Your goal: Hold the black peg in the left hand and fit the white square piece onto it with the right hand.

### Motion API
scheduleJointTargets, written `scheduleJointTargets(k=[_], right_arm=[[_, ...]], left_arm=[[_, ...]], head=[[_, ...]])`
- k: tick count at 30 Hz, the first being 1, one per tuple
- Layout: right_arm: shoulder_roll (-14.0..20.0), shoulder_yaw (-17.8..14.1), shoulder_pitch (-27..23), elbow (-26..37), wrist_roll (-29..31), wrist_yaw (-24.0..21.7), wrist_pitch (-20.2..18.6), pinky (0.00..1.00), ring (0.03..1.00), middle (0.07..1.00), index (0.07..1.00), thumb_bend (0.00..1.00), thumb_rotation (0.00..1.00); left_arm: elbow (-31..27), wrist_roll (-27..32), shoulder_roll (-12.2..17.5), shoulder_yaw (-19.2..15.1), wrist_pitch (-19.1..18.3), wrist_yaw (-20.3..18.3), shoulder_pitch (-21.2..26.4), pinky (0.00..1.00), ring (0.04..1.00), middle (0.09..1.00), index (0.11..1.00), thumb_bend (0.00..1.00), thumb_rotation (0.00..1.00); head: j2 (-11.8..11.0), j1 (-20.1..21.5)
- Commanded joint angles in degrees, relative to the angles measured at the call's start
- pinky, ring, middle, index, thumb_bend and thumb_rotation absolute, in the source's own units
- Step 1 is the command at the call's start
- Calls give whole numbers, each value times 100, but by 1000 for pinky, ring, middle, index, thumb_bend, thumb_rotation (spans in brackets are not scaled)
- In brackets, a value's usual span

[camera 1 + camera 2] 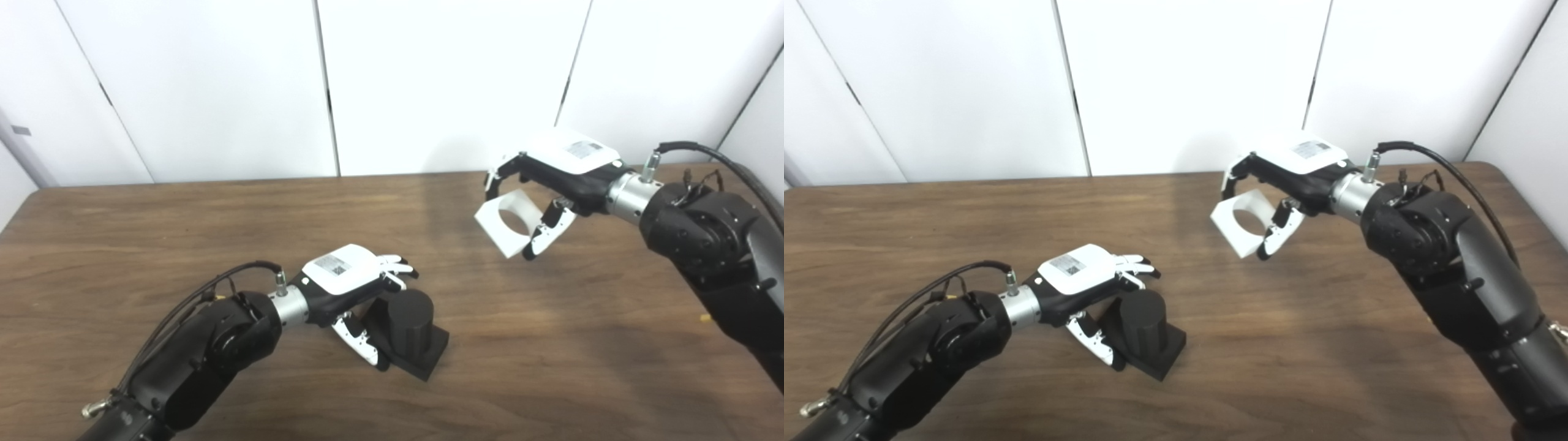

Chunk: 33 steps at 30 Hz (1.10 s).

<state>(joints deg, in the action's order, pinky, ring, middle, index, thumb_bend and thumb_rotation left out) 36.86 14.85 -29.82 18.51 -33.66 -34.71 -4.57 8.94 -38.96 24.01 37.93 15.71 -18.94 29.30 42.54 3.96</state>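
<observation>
The left hand (349, 278) is closed around the black cylindrical peg on its square black base (409, 334), fingers at the far side and thumb against the near side. The base touches the brown wooden table (184, 233) near its front centre, slightly tilted. The right hand (560, 168) holds the white square piece with a round hole (505, 223) between fingers and thumb, raised above the table, tilted, well apart from the peg.
</observation>
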Motion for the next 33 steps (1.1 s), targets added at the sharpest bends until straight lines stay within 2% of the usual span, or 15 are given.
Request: scheduleJointTargets(k=[1,11,17,27,33], right_arm=[[24,-135,-180,329,73,-71,-122,635,759,751,480,522,130],[-280,-16,-140,738,234,-480,-223,634,764,746,478,522,130],[-403,100,-90,816,281,-545,-48,629,749,738,478,522,132],[-714,340,-135,1114,343,-789,-208,633,758,740,478,523,133],[-866,413,-124,1115,320,-838,-164,637,760,741,478,523,133]], left_arm=[[373,-550,-53,359,-271,-574,-182,847,947,913,494,522,78],[426,-522,-102,341,-220,-508,-181,836,944,912,493,523,76],[420,-555,-116,350,-219,-498,-172,837,947,914,493,522,78],[396,-565,-126,339,-214,-467,-168,827,935,916,493,523,77],[331,-568,-126,338,-261,-546,-161,830,937,917,493,522,77]], head=[[5,0],[47,-23],[76,-82],[86,-115],[100,-131]])
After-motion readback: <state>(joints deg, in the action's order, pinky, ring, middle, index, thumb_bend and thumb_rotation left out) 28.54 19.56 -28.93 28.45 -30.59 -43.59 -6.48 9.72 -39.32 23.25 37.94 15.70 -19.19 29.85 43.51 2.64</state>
